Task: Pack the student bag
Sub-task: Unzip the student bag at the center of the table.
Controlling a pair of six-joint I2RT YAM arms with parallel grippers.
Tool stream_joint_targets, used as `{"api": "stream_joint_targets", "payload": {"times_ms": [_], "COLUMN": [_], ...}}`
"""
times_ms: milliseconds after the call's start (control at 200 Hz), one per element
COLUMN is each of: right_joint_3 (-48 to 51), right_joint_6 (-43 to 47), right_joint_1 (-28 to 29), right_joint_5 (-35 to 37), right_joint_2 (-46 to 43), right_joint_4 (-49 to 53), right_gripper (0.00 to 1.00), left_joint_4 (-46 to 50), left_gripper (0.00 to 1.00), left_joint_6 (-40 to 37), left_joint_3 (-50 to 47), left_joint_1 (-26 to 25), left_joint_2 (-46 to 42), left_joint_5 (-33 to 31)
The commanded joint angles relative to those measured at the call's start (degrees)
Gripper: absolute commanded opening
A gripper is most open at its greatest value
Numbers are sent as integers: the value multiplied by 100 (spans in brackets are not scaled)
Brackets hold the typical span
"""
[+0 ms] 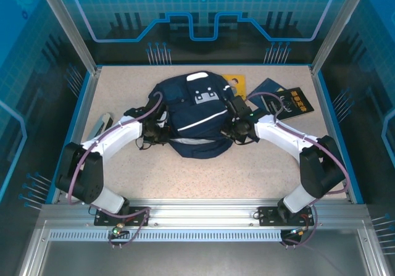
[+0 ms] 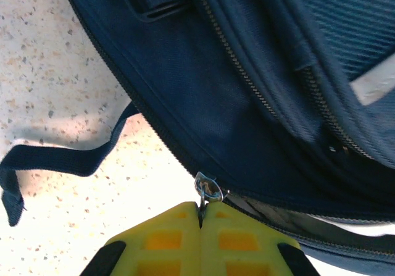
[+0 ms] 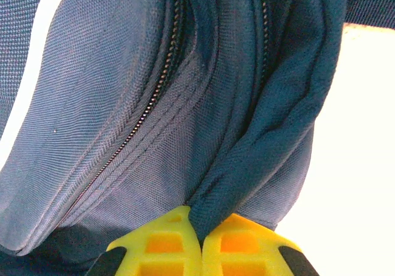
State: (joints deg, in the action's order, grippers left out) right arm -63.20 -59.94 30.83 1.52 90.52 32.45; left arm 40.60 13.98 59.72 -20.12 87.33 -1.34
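Left fingers (image 2: 176, 239) are clenched on the zip pull (image 2: 208, 188) of the bag (image 1: 191, 112), which lies in the middle of the surface (image 1: 247, 177); right fingers (image 3: 237, 242) pinch a fold of its cloth. At its two o'clock a yellow booklet (image 1: 235, 81) and a dark booklet (image 1: 289, 100) lie outside (unpacked), so packing seems barely begun.

Speckled beige table (image 1: 203, 177). Bears the student bag (image 1: 191, 112) at centre, yellow booklet (image 1: 236, 81) and dark blue booklet (image 1: 290, 100) far right, grey object (image 1: 102, 126) left.
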Motion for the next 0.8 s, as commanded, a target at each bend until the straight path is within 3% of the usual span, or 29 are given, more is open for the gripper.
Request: {"api": "stream_joint_targets", "payload": {"times_ms": [0, 365, 635, 795], "right_joint_3": [163, 195, -5, -221], "right_joint_6": [268, 604, 592, 645], "right_joint_1": [-252, -281, 18, 236], "right_joint_5": [606, -1, -501, -849], "right_joint_2": [-157, -109, 353, 568], "right_joint_4": [346, -115, -533, -842], "right_gripper": [0, 0, 0, 0], "left_joint_4": [-197, -951, -793, -877], "left_gripper": [0, 0, 0, 0], "left_joint_6": [-99, 91, 468, 512], "left_joint_3": [153, 232, 380, 344], "left_joint_1": [342, 958, 1441, 1537], "left_joint_2": [156, 637, 877, 725], "left_joint_5": [-653, -954, -1789, -1587]}}
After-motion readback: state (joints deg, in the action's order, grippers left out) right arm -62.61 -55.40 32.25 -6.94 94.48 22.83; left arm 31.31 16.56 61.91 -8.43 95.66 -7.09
